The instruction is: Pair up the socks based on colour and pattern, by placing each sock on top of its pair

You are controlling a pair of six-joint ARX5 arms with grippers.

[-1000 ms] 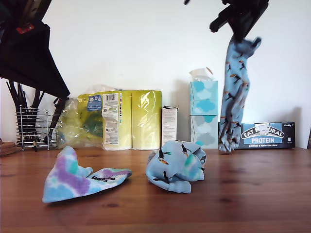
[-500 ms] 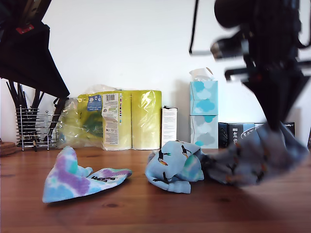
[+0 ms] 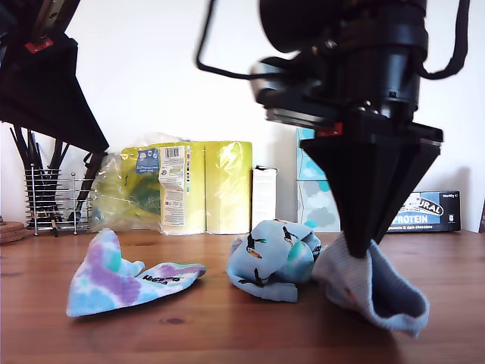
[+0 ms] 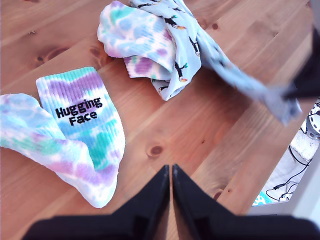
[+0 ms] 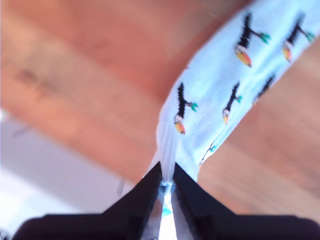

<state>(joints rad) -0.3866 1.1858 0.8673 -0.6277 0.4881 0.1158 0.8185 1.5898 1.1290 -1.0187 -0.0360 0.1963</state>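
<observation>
My second hand point(image 5: 166, 187) is clenching the bird sock point(image 3: 371, 292), which has swung down from high by the wall and is now draping on the counter point(image 3: 227, 334), touching the heap point(image 3: 274, 258) holding its mate. My first hand point(image 4: 171, 172) is closed, empty.

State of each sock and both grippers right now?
Held bird sock: pinched by my second gripper, draped onto the table.
Other bird sock: crumpled, over a tie-dye sock.
Lettered tie-dye sock: bent in a V, alone.
My first gripper: shut, empty.
</observation>
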